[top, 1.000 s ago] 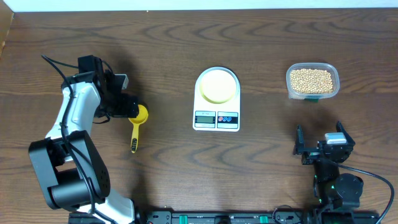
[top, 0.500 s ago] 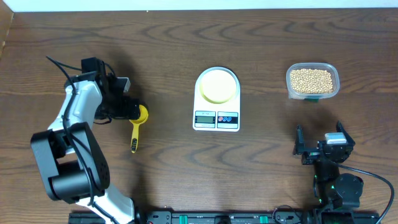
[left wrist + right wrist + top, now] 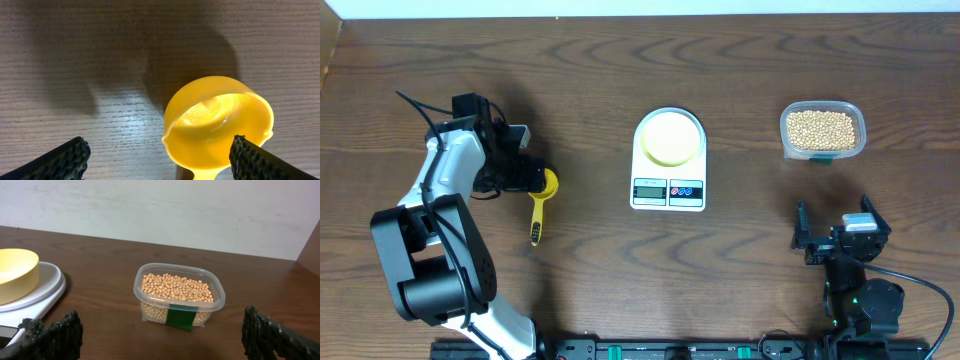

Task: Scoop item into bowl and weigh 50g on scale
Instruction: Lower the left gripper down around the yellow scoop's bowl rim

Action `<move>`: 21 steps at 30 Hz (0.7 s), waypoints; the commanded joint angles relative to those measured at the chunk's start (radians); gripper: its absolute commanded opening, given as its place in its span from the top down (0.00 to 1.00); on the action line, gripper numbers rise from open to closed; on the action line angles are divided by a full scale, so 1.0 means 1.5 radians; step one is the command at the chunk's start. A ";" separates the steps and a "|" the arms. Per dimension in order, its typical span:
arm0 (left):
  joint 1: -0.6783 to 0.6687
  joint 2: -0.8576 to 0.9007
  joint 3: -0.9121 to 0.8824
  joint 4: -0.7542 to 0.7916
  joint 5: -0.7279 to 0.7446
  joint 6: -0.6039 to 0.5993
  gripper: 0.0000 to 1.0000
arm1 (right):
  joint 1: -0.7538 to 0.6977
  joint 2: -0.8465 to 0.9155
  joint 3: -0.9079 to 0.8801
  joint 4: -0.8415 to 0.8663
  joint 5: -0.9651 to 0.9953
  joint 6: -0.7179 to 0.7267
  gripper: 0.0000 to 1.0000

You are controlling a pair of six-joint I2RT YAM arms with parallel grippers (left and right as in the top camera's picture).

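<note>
The beans [image 3: 821, 126] fill a clear plastic container [image 3: 179, 296] at the right rear. The pale-yellow bowl [image 3: 670, 137] sits on the white scale [image 3: 668, 190] in the middle and looks empty from above. A yellow scoop [image 3: 539, 205] lies on the table at the left, handle toward the front. My left gripper [image 3: 533, 178] is down at its cup [image 3: 218, 120], open, with the right finger over the cup. My right gripper [image 3: 840, 242] rests open at the front right, facing the beans [image 3: 176, 287], well short of them.
The scale's display and two buttons face the front edge. A green label [image 3: 181, 317] marks the container's near wall. Bare wooden table lies between the scoop, the scale and the container.
The left arm has shifted slightly toward the scoop's cup during the last second. The right arm, scale, bowl and container have not moved.
</note>
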 commanded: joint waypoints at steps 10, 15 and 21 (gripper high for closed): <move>0.003 0.012 -0.007 0.000 -0.006 0.011 0.09 | -0.005 -0.004 -0.001 -0.003 0.008 -0.002 0.01; 0.003 0.013 -0.007 0.000 -0.006 0.011 0.09 | -0.005 -0.004 -0.001 -0.003 0.008 -0.002 0.01; 0.003 0.013 -0.007 0.004 -0.006 0.011 0.09 | -0.005 -0.004 -0.001 -0.003 0.008 -0.002 0.01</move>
